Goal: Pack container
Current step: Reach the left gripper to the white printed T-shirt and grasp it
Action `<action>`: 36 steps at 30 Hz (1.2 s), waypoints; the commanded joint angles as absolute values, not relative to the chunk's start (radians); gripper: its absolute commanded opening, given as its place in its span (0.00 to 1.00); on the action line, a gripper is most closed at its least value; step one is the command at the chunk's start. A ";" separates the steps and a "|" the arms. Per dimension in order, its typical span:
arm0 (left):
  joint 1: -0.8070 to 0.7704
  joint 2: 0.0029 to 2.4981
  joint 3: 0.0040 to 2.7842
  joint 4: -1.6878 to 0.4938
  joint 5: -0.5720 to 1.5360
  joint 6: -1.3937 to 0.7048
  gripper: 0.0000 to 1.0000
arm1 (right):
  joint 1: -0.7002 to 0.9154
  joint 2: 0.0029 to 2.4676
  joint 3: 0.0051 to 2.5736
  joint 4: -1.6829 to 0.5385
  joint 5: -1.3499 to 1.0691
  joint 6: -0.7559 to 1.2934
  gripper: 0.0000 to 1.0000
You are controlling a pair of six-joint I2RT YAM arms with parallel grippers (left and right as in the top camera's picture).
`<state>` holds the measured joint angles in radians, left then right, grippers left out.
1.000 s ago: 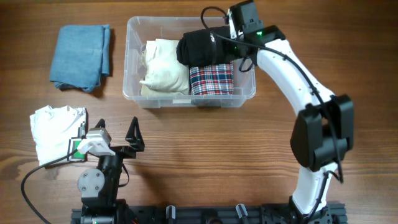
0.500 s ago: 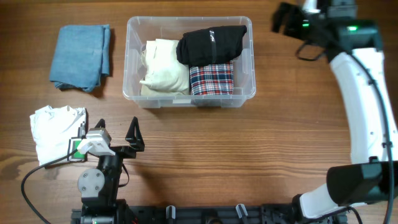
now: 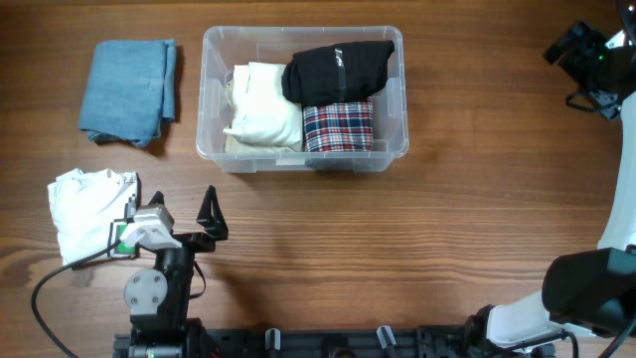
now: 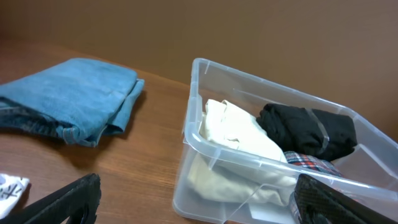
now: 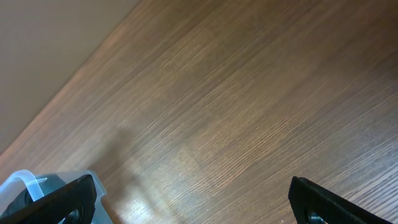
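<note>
The clear container (image 3: pixel 206 119) stands at the back middle of the table. Inside lie a cream cloth (image 3: pixel 263 111), a black garment (image 3: pixel 338 70) and a plaid cloth (image 3: pixel 338 127). My right gripper (image 3: pixel 573 45) hangs far off to the container's right, open and empty; its wrist view shows bare wood between the fingers (image 5: pixel 199 205) and a container corner (image 5: pixel 17 182) at the lower left. My left gripper (image 3: pixel 211 221) rests near the front left, open and empty (image 4: pixel 199 208), facing the container (image 4: pixel 236 157).
A folded blue denim piece (image 3: pixel 129 88) lies left of the container, also in the left wrist view (image 4: pixel 74 102). A crumpled white shirt (image 3: pixel 87 207) sits at the front left beside the left arm. The right arm's base (image 3: pixel 586 298) stands at the front right.
My right gripper opened over the black garment, left it in the container and swung away to the far right. The left arm has stayed put.
</note>
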<state>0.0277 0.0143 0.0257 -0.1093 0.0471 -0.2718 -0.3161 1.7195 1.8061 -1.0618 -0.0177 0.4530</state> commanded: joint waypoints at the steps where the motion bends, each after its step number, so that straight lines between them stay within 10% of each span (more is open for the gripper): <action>1: 0.035 0.020 0.101 -0.215 0.033 -0.349 1.00 | -0.315 1.726 1.799 -1.058 -0.001 0.472 1.00; 14: 0.119 0.509 0.622 -0.815 -0.043 -0.449 1.00 | -0.315 1.726 1.799 -1.058 -0.001 0.472 1.00; 23: 0.121 0.827 0.630 -0.697 0.057 -0.453 1.00 | -0.315 1.726 1.799 -1.058 -0.001 0.472 1.00; 36: 0.123 1.230 0.630 -0.574 -0.503 -0.475 1.00 | -0.315 1.726 1.799 -1.058 -0.001 0.472 1.00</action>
